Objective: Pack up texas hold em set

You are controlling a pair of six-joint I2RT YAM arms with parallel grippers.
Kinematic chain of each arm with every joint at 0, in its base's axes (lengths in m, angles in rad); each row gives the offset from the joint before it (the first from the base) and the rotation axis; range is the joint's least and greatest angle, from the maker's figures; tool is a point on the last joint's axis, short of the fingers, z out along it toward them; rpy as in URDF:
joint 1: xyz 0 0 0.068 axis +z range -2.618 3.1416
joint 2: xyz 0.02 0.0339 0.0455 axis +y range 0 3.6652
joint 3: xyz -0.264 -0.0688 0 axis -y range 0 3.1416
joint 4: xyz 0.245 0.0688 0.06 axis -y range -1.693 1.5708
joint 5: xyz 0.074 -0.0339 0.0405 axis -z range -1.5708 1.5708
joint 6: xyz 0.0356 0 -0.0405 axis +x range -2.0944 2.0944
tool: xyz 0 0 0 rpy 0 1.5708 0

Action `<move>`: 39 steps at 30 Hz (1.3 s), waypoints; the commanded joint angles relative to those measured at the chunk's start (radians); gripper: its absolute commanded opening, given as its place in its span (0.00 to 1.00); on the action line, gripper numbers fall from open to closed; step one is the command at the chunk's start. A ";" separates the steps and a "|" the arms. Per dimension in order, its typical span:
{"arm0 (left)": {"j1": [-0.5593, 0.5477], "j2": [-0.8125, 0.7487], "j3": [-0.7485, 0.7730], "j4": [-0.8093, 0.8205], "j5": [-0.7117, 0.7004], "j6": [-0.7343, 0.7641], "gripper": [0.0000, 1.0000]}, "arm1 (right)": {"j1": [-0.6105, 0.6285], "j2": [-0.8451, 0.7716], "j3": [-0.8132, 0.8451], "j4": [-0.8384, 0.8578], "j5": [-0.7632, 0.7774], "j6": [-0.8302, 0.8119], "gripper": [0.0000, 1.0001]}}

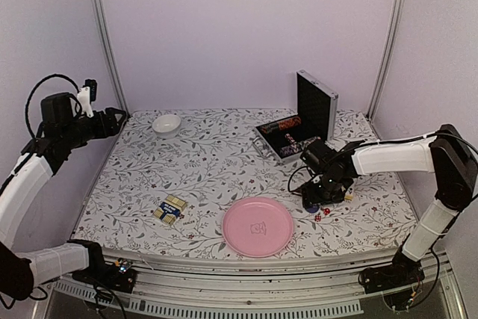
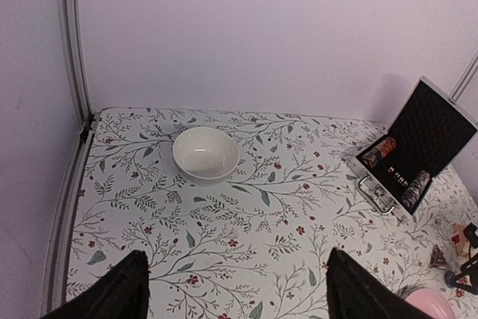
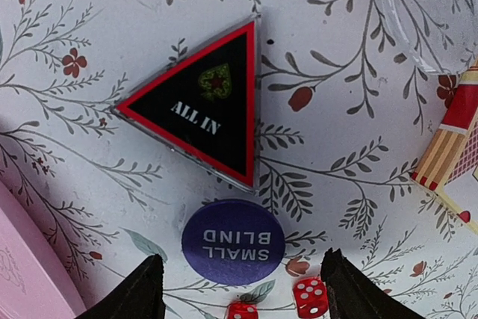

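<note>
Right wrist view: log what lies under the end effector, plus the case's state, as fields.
case: silver case open, lid upright, chips inside
right end effector: open, empty, over small blind button and red dice
next to button: all-in marker, lying flat
view's right edge: card deck, partly seen
left end effector: open, empty, white bowl ahead
also loose: second card deck left of pink plate

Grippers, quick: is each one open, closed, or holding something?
Left gripper: open, holding nothing.
Right gripper: open, empty, over the Small Blind button.
</note>
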 commanded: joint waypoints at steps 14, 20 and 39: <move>0.011 0.045 0.011 -0.018 -0.058 0.024 0.82 | 0.007 0.103 0.069 -0.057 0.037 -0.036 0.58; 0.012 0.048 0.012 -0.019 -0.051 0.023 0.82 | 0.008 0.107 0.048 -0.021 0.011 -0.014 0.56; 0.011 0.042 0.014 -0.019 -0.042 0.022 0.83 | 0.016 0.118 0.054 -0.034 0.001 0.004 0.48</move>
